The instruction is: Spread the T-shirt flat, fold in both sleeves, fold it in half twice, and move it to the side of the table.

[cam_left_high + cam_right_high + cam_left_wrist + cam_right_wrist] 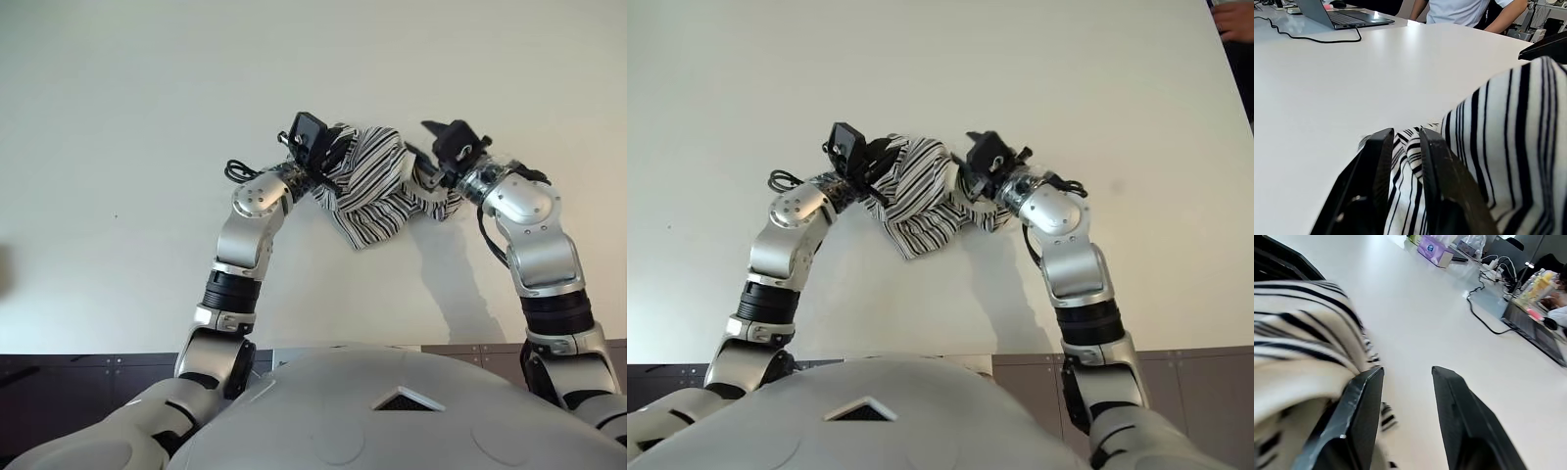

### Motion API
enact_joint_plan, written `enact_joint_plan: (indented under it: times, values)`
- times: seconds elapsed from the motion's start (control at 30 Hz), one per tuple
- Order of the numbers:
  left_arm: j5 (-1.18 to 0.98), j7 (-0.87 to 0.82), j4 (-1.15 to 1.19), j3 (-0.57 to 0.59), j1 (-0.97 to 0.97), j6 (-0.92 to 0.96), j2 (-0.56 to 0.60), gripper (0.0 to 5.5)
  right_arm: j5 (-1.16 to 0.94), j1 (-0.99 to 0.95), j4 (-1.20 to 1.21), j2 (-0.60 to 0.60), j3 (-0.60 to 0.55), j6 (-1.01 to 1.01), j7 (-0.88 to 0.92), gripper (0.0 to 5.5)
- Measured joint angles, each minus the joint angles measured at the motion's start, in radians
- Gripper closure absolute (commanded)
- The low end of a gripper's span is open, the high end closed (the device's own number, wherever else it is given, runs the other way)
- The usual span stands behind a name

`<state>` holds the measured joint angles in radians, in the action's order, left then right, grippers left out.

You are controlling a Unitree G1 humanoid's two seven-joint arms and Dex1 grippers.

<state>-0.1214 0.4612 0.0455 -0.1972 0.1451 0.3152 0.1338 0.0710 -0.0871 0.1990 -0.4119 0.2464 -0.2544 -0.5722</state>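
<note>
The T-shirt [367,186] is a bunched wad at 12 o'clock on the table [147,78], nowhere near flat. The left tool [1403,134], at the wad's 9 o'clock, is pinched nearly closed on a striped fold. The right tool [1408,369], at 3 o'clock, gapes with nothing between its fingers, cloth just beside one. I'd say grab a hem there first, then draw both apart low so it lays out smooth.
</note>
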Motion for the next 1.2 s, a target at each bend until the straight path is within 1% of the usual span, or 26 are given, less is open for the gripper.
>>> enact_joint_plan:
  times: [0.07,0.17,0.3,0.37,0.4,0.47,0.5,0.53,0.6,0.63,0.67,0.73,0.77,0.87,0.9,1.0,1.07,1.2]
  values:
    - [-0.02,0.031,-0.051,-0.013,-0.025,0.013,0.006,4.53,-0.036,0.027,0.03,-0.002,0.034,-0.004,-0.058,3.71]
    - [-0.055,0.092,-0.122,-0.015,-0.035,0.017,0.044,4.53,-0.052,0.052,0.06,-0.011,0.093,-0.018,-0.128,3.71]
    - [-0.148,0.195,-0.167,-0.01,-0.037,0.047,0.071,4.53,-0.204,0.08,0.195,-0.031,0.095,-0.121,-0.239,3.71]
    - [-0.15,0.232,-0.169,-0.041,-0.062,0.05,0.082,4.53,-0.245,0.088,0.228,-0.053,0.096,-0.148,-0.277,3.71]
    - [-0.149,0.261,-0.171,-0.065,-0.085,0.05,0.11,4.53,-0.288,0.094,0.258,-0.072,0.086,-0.17,-0.296,3.71]
    - [-0.149,0.298,-0.186,-0.082,-0.116,0.051,0.146,4.53,-0.366,0.094,0.293,-0.068,0.038,-0.21,-0.3,3.71]
    - [-0.149,0.322,-0.212,-0.089,-0.136,0.052,0.178,4.53,-0.432,0.081,0.306,-0.06,-0.035,-0.244,-0.281,3.71]
    - [-0.146,0.332,-0.216,-0.094,-0.142,0.05,0.196,4.53,-0.462,0.065,0.301,-0.058,-0.078,-0.259,-0.269,3.71]
    - [-0.098,0.374,-0.216,-0.126,-0.161,0.012,0.272,4.53,-0.507,0.019,0.229,-0.058,-0.201,-0.277,-0.214,3.71]
    - [-0.068,0.394,-0.215,-0.138,-0.18,-0.025,0.317,4.53,-0.503,-0.007,0.169,-0.065,-0.242,-0.276,-0.187,3.71]
    - [-0.054,0.41,-0.216,-0.144,-0.196,-0.063,0.351,4.53,-0.485,-0.025,0.12,-0.073,-0.251,-0.271,-0.172,3.71]
    - [-0.035,0.422,-0.224,-0.142,-0.215,-0.117,0.383,4.53,-0.443,-0.042,0.045,-0.067,-0.193,-0.24,-0.18,3.71]
    - [-0.03,0.43,-0.225,-0.141,-0.216,-0.14,0.395,4.53,-0.413,-0.04,0.015,-0.055,-0.138,-0.22,-0.19,3.71]
    - [-0.029,0.452,-0.205,-0.139,-0.197,-0.173,0.405,4.53,-0.366,-0.007,-0.019,-0.012,-0.02,-0.18,-0.202,3.71]
    - [-0.03,0.455,-0.203,-0.139,-0.189,-0.176,0.405,4.53,-0.352,0.001,-0.025,-0.005,0.0,-0.171,-0.202,3.71]
    - [-0.031,0.467,-0.199,-0.139,-0.183,-0.197,0.405,4.53,-0.213,0.043,-0.122,-0.019,0.099,-0.075,-0.165,3.71]
    - [-0.033,0.475,-0.203,-0.139,-0.192,-0.205,0.41,4.53,-0.159,0.036,-0.166,-0.023,0.12,0.009,-0.123,3.71]
    - [-0.062,0.556,-0.232,-0.121,-0.251,-0.215,0.498,4.53,-0.1,-0.05,-0.297,-0.002,0.086,0.034,0.011,3.71]
